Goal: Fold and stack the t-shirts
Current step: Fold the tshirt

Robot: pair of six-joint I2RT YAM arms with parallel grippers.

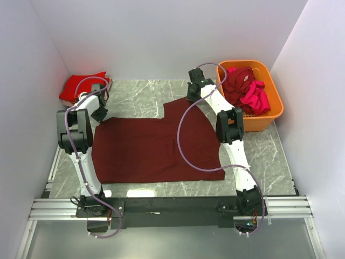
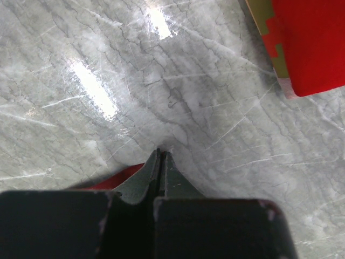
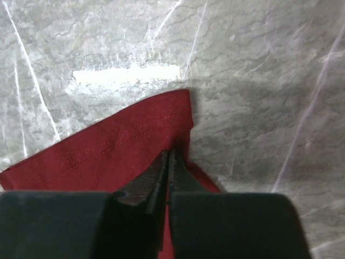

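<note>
A dark maroon t-shirt lies folded in half on the marble table. My left gripper is at its far left corner. In the left wrist view the gripper is shut, with a sliver of maroon cloth under and between the tips. My right gripper is at the shirt's far right corner. In the right wrist view the gripper is shut on the hemmed edge of the maroon cloth. A folded bright red t-shirt lies in the far left corner and also shows in the left wrist view.
An orange plastic basket stands at the far right, holding a maroon shirt and a magenta-pink shirt. White walls close in the table on three sides. The arm bases and a metal rail run along the near edge.
</note>
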